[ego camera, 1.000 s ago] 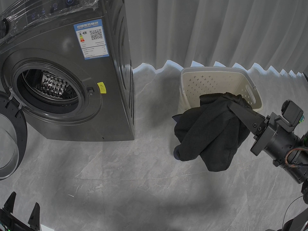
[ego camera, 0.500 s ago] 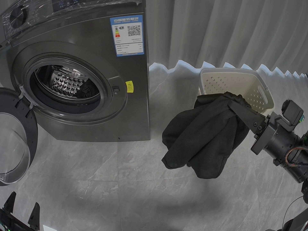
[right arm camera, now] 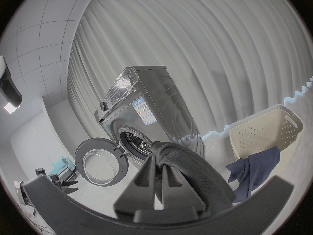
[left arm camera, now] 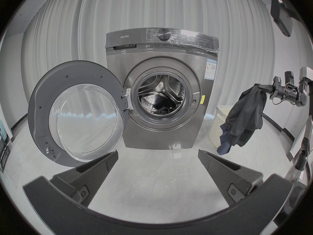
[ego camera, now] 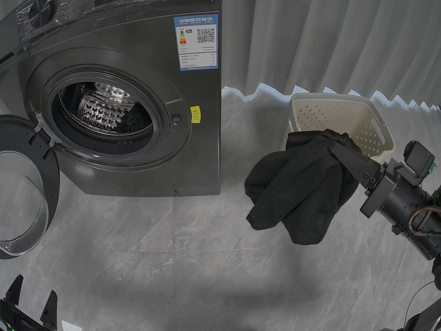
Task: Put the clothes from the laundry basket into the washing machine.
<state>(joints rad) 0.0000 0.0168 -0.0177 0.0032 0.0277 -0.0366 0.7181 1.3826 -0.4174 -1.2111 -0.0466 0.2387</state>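
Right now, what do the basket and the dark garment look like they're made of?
The basket looks like moulded plastic, cream and matte: rigid walls with punched cross-shaped holes and a handle cutout. The garment looks like thick, soft knit fabric, perhaps fleece or sweatshirt cotton: it hangs in limp folds from the right gripper.

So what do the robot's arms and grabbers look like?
The left gripper and right gripper are black, each with two pointy wedge fingers. The right arm is a thick black tube carrying a small box, a green light and a reddish cable.
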